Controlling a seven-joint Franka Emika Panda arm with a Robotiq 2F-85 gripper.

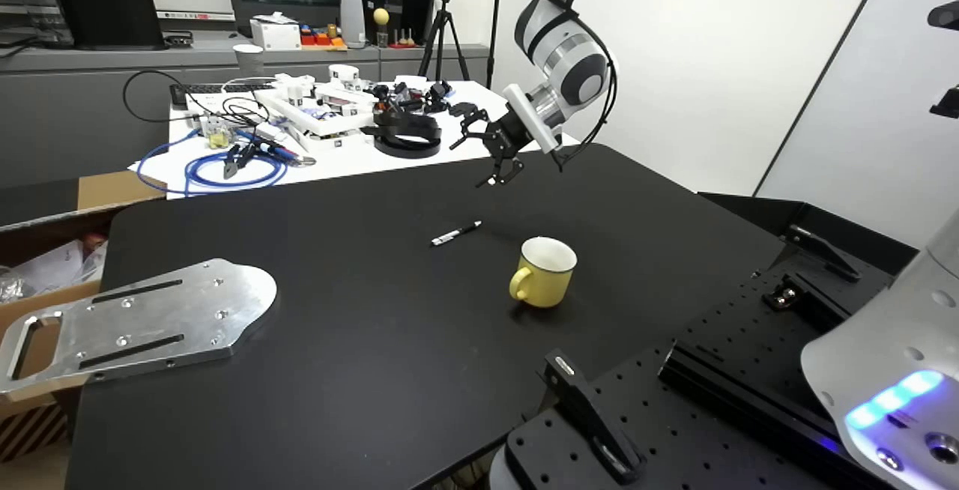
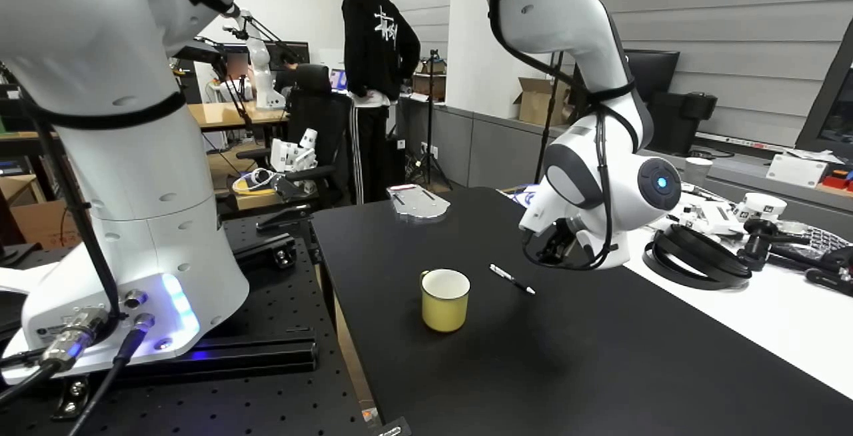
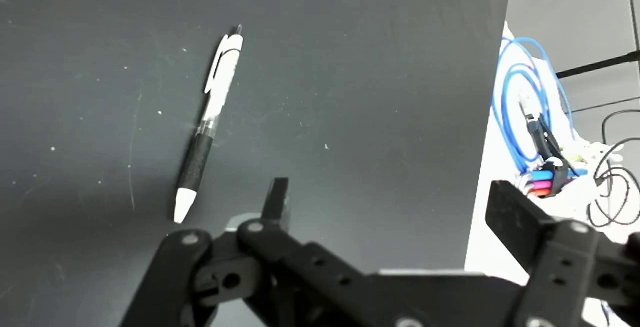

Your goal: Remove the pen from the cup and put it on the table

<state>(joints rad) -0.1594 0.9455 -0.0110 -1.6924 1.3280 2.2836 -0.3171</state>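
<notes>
Near the yellow mug [image 1: 545, 279], a click pen [image 3: 207, 126] lies on the black bench [image 1: 352, 370] as tasked, presumably why the tool [image 3: 390, 194] gapes empty.

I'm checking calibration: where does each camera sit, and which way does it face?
In an exterior view: raised near the base, looking across the black table toward the white table; base, arm and gripper show.
In an exterior view: near the base, facing across the table toward a person; base and arm show, gripper mostly hidden.
Wrist view: on the arm, angled down toward the pen; open gripper fingers show.
Both exterior views share cup, pen, arm and base.
</notes>
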